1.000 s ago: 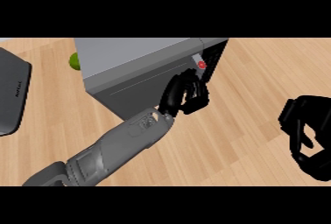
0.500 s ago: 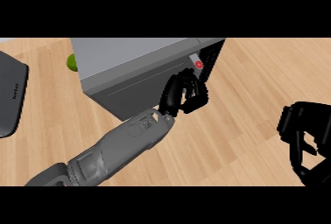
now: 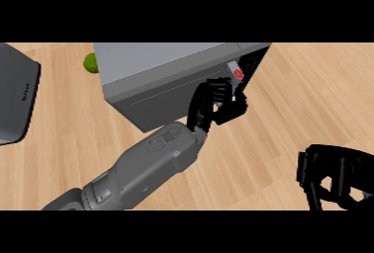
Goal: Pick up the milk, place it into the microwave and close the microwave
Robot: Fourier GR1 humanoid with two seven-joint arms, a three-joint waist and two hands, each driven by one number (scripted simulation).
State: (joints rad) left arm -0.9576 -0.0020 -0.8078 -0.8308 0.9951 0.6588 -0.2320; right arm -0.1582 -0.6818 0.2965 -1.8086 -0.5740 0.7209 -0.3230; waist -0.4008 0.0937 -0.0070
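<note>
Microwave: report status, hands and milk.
Left robot hand open, against grey box-shaped microwave front. Right robot hand open, resting lower right. Milk not in view. Small green round thing behind microwave, clear of hands.

Grey boxy microwave (image 3: 168, 74) stands upright, upper middle of view.

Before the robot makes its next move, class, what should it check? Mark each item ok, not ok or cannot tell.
1. Milk located: not ok; none shows on the counter, and the microwave's inside is hidden.
2. Left hand on the microwave's front: ok, at its right edge.
3. Door fully shut: cannot tell.
4. Right hand out of the way: ok, lower right, apart from the microwave.
5. Green object clear of the door: ok, behind the microwave's left corner.
</note>
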